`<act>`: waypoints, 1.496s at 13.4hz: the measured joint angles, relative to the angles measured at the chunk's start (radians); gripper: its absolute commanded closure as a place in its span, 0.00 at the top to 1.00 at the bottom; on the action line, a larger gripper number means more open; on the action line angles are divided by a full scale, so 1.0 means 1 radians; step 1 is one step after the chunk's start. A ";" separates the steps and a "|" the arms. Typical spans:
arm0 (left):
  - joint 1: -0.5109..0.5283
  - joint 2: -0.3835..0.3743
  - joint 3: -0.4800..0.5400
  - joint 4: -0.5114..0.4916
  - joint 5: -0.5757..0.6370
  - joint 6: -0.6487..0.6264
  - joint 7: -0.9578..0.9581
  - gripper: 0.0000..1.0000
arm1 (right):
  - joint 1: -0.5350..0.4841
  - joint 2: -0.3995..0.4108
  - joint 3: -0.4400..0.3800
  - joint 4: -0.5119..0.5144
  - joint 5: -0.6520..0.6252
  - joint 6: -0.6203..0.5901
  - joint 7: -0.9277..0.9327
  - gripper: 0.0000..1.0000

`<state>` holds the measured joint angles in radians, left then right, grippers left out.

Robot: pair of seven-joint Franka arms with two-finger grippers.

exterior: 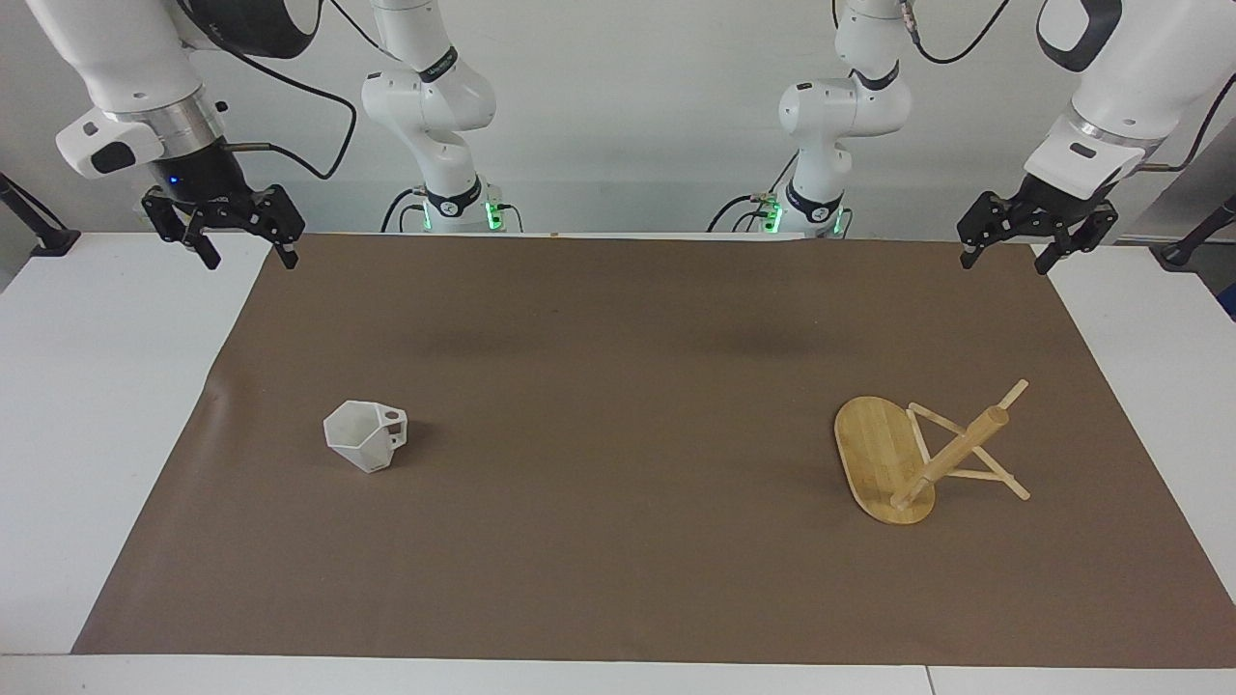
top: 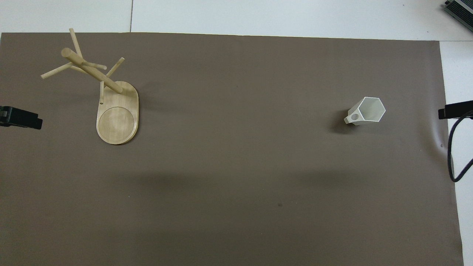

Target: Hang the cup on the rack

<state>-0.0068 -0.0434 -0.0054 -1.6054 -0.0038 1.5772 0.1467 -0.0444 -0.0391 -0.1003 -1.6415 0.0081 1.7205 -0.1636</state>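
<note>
Cup and rack both on the brown mat, well apart; both grippers up high w/ jaws spread, nothing held.

Small matte white faceted cup (exterior: 366, 436) w/ blocky pierced handle sits upright at centre-left of the facing view, centre-right of the overhead view (top: 365, 111), toward the right arm's end of the brown paper mat (exterior: 618, 405). Light bamboo mug rack (exterior: 922, 458) w/ oval base, thick post & thin pegs stands at right of the facing view, upper left of the overhead (top: 99, 88), toward the left arm's end; no cup on its pegs. Right gripper (exterior: 244, 256) hangs at upper left of the facing view over the mat's corner, fingers wide apart, empty. Left gripper (exterior: 1002, 261) at upper right, over the mat's edge, fingers likewise wide apart, empty. White table (exterior: 87, 405) shows around the mat.
</note>
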 measured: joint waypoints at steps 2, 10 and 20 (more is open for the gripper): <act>0.000 0.000 0.000 0.000 0.000 0.000 0.000 1.00 | 0.000 -0.006 0.000 -0.038 0.000 0.052 -0.001 1.00; 0.001 0.000 0.003 0.000 0.000 0.000 0.000 1.00 | 0.000 0.055 0.000 -0.155 0.000 0.269 -0.002 1.00; 0.001 0.000 0.003 0.000 0.000 0.000 0.000 1.00 | 0.000 0.243 0.000 -0.290 0.000 0.572 -0.002 1.00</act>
<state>-0.0056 -0.0434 -0.0020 -1.6054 -0.0038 1.5772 0.1467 -0.0443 0.2038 -0.0999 -1.9313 0.0082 2.2922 -0.1655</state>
